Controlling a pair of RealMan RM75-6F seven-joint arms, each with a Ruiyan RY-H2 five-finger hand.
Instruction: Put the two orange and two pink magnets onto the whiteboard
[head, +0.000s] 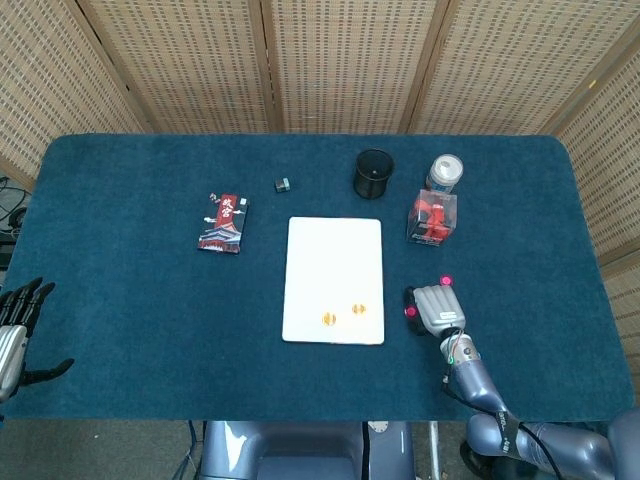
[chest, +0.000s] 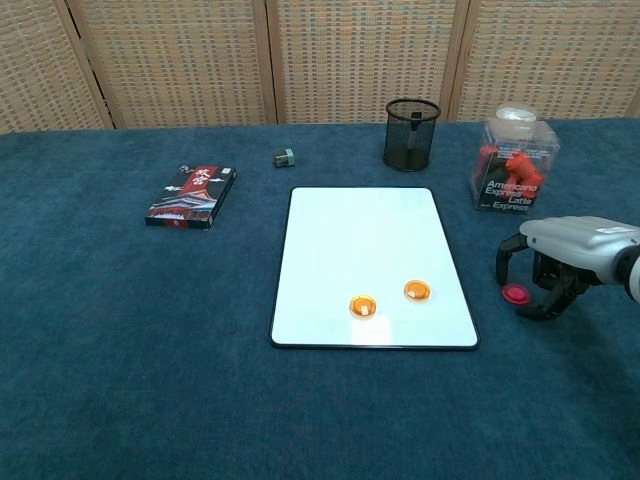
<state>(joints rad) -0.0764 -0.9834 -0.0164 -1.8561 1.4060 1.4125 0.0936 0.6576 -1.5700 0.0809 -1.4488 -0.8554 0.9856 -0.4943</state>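
Note:
The whiteboard (chest: 365, 240) lies flat mid-table with two orange magnets (chest: 362, 304) (chest: 417, 290) near its front edge. One pink magnet (chest: 515, 294) lies on the cloth just right of the board. My right hand (chest: 570, 243) hovers low over it, thumb and fingers arched around it with a gap, holding nothing. In the head view a second pink magnet (head: 446, 281) shows just beyond my right hand (head: 438, 305); the chest view hides it. My left hand (head: 12, 335) hangs off the table's front left corner, fingers spread and empty.
A black mesh cup (chest: 411, 133) and a clear box of red items (chest: 513, 170) stand behind the board. A white-capped bottle (head: 444, 172) is behind the box. A red-and-black card pack (chest: 192, 195) and a small grey block (chest: 285, 157) lie to the left.

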